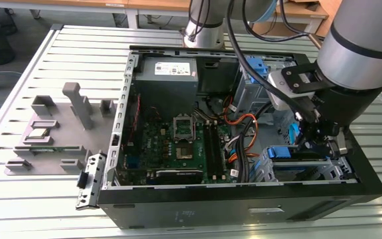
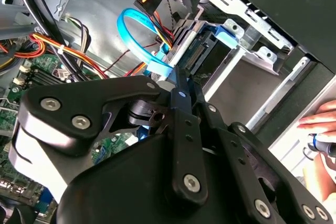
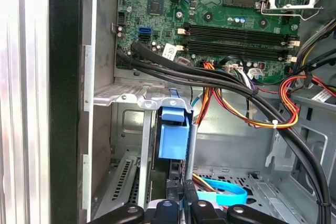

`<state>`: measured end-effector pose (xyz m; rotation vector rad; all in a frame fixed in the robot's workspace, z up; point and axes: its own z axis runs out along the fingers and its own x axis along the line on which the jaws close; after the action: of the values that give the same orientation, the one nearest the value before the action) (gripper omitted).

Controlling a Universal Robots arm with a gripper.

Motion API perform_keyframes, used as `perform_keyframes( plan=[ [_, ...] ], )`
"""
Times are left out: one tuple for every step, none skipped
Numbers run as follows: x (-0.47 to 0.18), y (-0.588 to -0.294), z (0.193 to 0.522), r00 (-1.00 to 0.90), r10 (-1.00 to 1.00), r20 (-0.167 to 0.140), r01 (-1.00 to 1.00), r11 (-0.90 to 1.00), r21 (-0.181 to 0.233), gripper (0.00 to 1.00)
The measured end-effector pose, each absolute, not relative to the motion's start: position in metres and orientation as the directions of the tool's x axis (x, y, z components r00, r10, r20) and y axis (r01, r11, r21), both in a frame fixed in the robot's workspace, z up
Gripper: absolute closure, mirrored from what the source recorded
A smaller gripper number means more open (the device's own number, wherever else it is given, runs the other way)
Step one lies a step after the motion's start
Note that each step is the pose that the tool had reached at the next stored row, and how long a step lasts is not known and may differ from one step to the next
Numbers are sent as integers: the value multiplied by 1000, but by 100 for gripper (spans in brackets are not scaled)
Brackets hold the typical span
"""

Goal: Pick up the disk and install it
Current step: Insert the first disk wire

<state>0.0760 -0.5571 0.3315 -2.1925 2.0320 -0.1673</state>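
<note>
The disk (image 3: 173, 135) stands edge-on in the metal drive cage (image 3: 128, 98) at the front corner of the open computer case (image 1: 244, 209), its blue carrier tab facing the motherboard. Its connector end (image 2: 206, 52) is visible in the second wrist view. In the exterior view the blue carrier (image 1: 282, 152) sits low at the case's right. My gripper (image 1: 314, 144) reaches down into the case right at it. The black fingers meet at the disk's near end in both wrist views (image 2: 177, 80) (image 3: 181, 199), pinched on its edge.
Black, orange and yellow cables (image 3: 236, 85) cross beside the cage, and a blue data cable (image 2: 131, 30) loops by the fingers. The motherboard (image 1: 184, 139) and grey power supply (image 1: 167, 69) fill the case. A grey fixture (image 1: 51, 129) sits on the table. A hand (image 2: 320, 124) rests outside the case.
</note>
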Motion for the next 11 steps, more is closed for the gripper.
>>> perform_keyframes(
  plan=[
    [76,-557,331,78,-997,-18,-980,-73,-183,84],
    [76,-557,331,78,-997,-18,-980,-73,-183,84],
    [76,-557,331,78,-997,-18,-980,-73,-183,84],
    [76,-557,331,78,-997,-19,-980,-73,-183,84],
    [76,-557,331,78,-997,-19,-980,-73,-183,84],
    [76,-557,331,78,-997,-19,-980,-73,-183,84],
    [76,-557,331,78,-997,-19,-980,-73,-183,84],
    [76,-557,332,78,-997,-20,-980,-73,-183,84],
    [76,-557,334,77,-997,-19,-981,-73,-182,84],
    [76,-557,336,77,-997,-19,-981,-73,-182,84],
    [76,-557,336,77,-997,-19,-981,-73,-182,84]
  ],
)
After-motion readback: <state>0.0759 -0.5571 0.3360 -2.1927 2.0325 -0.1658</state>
